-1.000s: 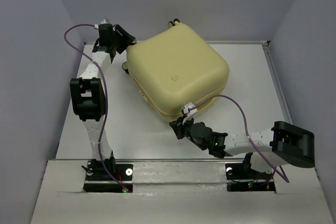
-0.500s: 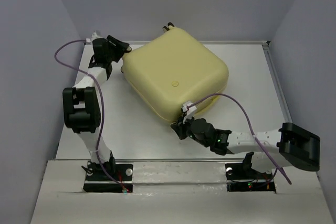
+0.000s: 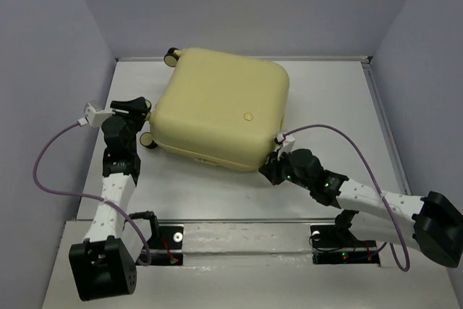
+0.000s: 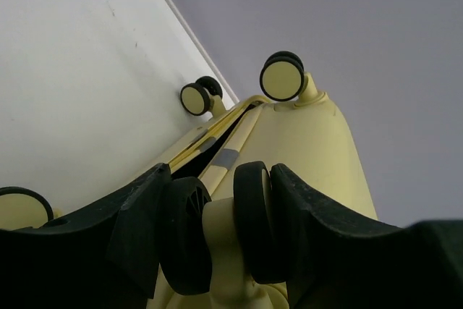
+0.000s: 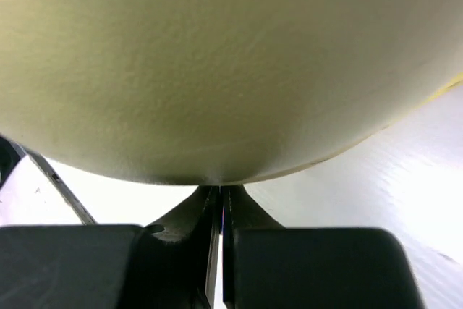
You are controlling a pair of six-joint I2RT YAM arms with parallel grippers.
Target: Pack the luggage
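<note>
The luggage, a pale-yellow hard-shell suitcase, lies closed and flat on the table, its round emblem facing up. My left gripper is at its left corner, shut on a black-and-yellow double wheel. The left wrist view also shows the suitcase seam and two further wheels behind it. My right gripper is shut and empty. Its fingertips press against the near right corner of the shell.
The white table is walled by grey panels on the left, back and right. A purple cable loops off the left arm, and another off the right arm. One suitcase wheel is close to the back wall.
The suitcase has turned and slid left. My left gripper has swung from the far left corner toward me with the wheel. My right arm has shifted right, following the corner.
</note>
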